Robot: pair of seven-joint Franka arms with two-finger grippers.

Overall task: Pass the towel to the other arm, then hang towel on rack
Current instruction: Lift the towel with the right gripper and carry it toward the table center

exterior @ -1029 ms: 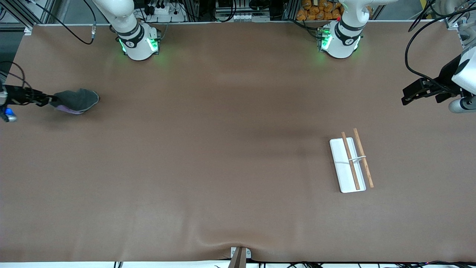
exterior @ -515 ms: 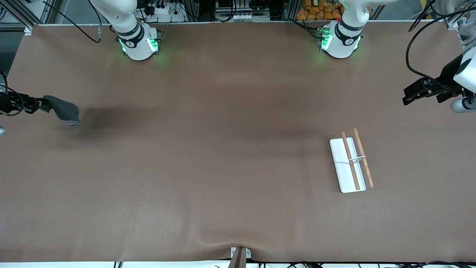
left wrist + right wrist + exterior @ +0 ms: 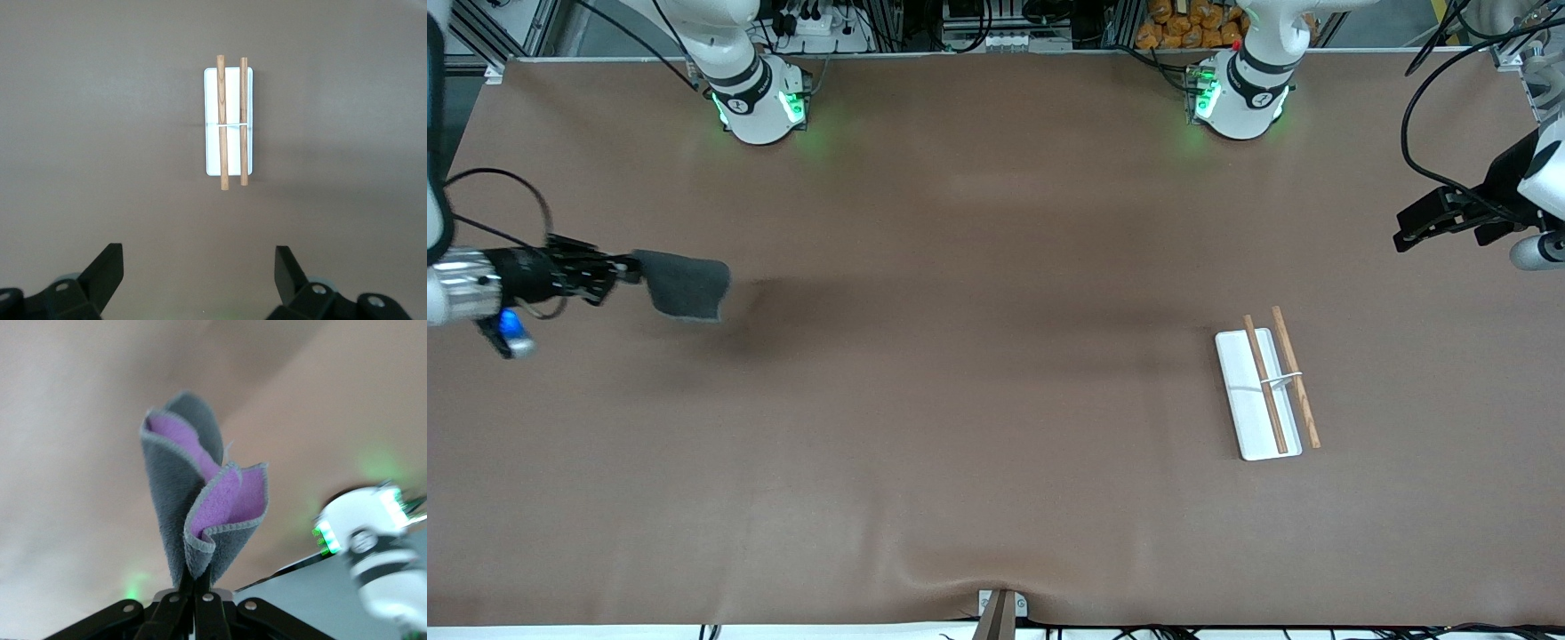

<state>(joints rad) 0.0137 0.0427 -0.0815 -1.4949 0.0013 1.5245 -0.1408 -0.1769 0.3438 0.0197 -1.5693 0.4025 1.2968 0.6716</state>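
The towel [image 3: 683, 284] hangs in the air, pinched at one edge by the right hand [image 3: 627, 268], which is closed on it over the right arm's end of the surface [image 3: 996, 498], well apart from the rack [image 3: 1266, 384]. In the right wrist view the towel [image 3: 200, 513] is bunched into folds that show its lilac inner face, with only a narrow strip of cloth caught between the fingers [image 3: 175, 608].

The rack stands on the surface toward the left arm's end, its two wooden rods side by side above the white tray. The left hand [image 3: 1427, 224] hovers above the surface near the rack, at the edge of the surface by the left arm's end, with its fingers [image 3: 101, 270] spread wide and nothing between them. The left arm appears to be waiting.

The main risk, as I judge it, is the thin grip: a quick swing toward the rack could let the soft cloth slip out and drop far from either arm's easy reach. The bunched folds could also give the left hand a poor target at the handover, so it might catch only one loose layer. If the right hand lets go before the left has closed firmly, the towel would fall. A badly held towel might then slide off the rods.
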